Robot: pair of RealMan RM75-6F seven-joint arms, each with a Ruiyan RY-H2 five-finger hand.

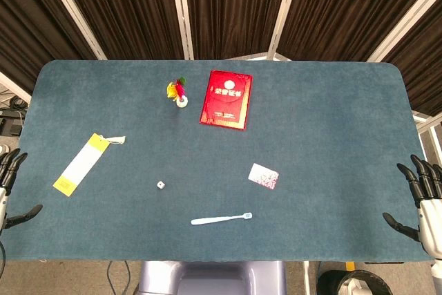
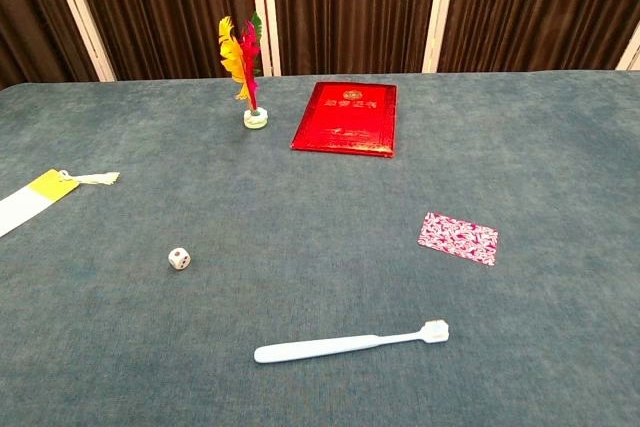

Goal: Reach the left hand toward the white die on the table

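The white die (image 1: 160,185) is a small cube lying on the blue-green table (image 1: 324,129), left of centre and towards the front; the chest view shows the die (image 2: 180,259) with a red pip on top. My left hand (image 1: 10,188) hangs at the table's left edge, fingers spread and holding nothing, well to the left of the die. At the right edge my right hand (image 1: 423,197) is likewise spread and empty. Neither hand appears in the chest view.
A white toothbrush (image 1: 221,219) lies in front of the die. A patterned card (image 1: 263,175) sits to its right. A yellow-and-white bookmark (image 1: 83,163) lies between my left hand and the die. A red booklet (image 1: 226,99) and a feathered shuttlecock (image 1: 179,92) stand farther back.
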